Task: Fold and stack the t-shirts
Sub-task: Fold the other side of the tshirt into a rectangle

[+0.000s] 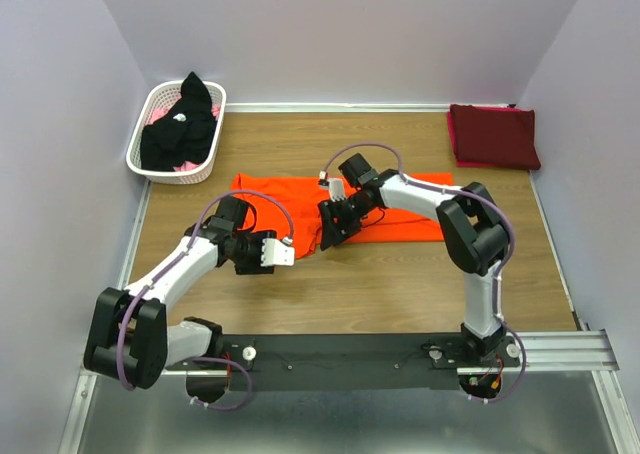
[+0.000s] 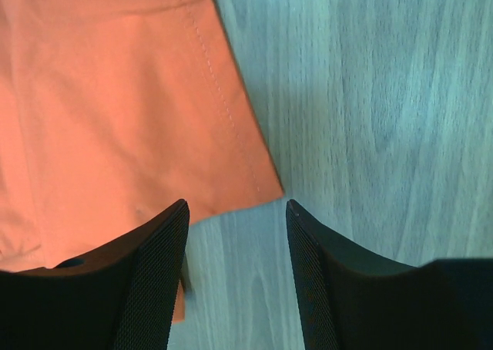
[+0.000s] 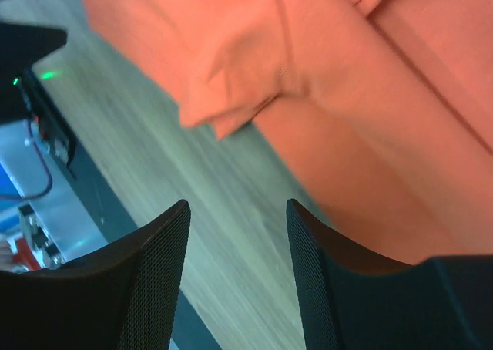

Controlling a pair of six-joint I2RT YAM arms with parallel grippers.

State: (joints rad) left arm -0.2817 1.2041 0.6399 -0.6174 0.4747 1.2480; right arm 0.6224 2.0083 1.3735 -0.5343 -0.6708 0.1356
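- The left gripper (image 2: pixel 235 210) hangs partly open and holds nothing; the orange shirt (image 2: pixel 115 111) has its hemmed corner just ahead of the fingertips.
- The right gripper (image 3: pixel 235 210) gapes empty too, with the same shirt's rumpled edge just ahead.
- The maroon shirt (image 1: pixel 492 134) lies folded well beyond the right gripper.
- The black shirt (image 1: pixel 185 124) sits in the basket (image 1: pixel 137 149), far past the left gripper.

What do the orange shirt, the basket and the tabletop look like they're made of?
Orange shirt: soft matte cloth, probably cotton; stitched hem and creases show. Basket: white plastic, judging by its moulded slots. Tabletop: wood-grain surface, satin look; solid wood, veneer or laminate, cannot tell.
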